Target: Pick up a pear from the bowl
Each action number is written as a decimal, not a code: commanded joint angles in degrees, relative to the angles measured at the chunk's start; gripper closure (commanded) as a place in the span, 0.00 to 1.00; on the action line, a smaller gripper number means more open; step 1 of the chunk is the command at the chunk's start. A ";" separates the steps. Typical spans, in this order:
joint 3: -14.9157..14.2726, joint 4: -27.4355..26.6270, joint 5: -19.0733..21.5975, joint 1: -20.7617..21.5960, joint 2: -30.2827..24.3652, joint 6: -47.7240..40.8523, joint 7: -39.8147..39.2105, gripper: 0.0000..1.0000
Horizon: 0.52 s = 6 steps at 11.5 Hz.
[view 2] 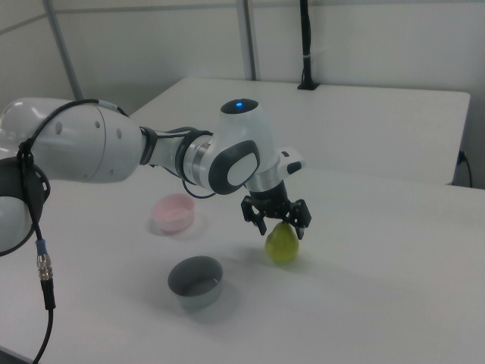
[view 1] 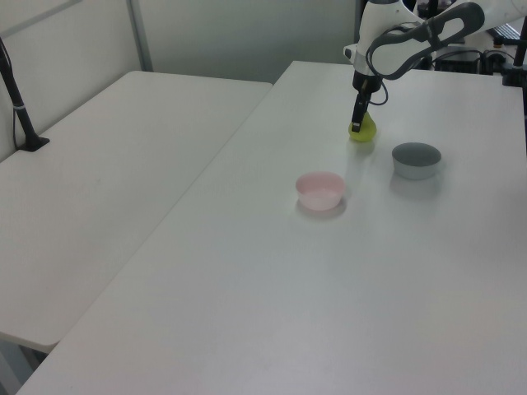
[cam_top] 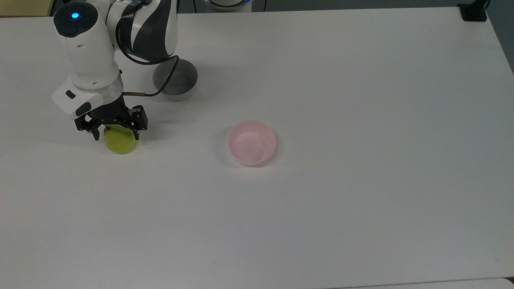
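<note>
1. The arm point(cam_top: 84, 48) has glossy white rounded shells with dark grey bands at the joints.
2. A small blue light glows on a dark round cap.
3. A thin black cable point(cam_top: 160, 86) loops from the wrist.
4. The claw point(cam_top: 114, 128) is black, with short angular fingers point(view 2: 261, 218).

I see open table point(cam_top: 361, 200) across the top view's right and bottom; only the pink bowl point(cam_top: 251, 142) mid-frame and grey bowl point(cam_top: 175, 79) upper left obstruct.

We see our gripper point(cam_top: 116, 134) straddling the pear point(cam_top: 119, 141) on the table point(cam_top: 361, 200), well apart from the pink bowl point(cam_top: 251, 142).
</note>
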 commanded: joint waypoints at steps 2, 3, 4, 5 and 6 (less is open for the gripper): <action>-0.21 -0.28 -0.54 0.05 -1.78 0.29 -0.11 0.00; -0.12 -0.37 -0.45 0.22 -3.44 -0.07 0.06 0.00; -0.12 -0.46 -0.36 0.57 -5.29 -1.29 0.93 0.00; 0.05 -0.02 -0.53 0.84 -7.04 -5.65 1.81 0.00; 0.40 -0.02 -0.53 1.01 -9.50 -9.52 3.13 0.00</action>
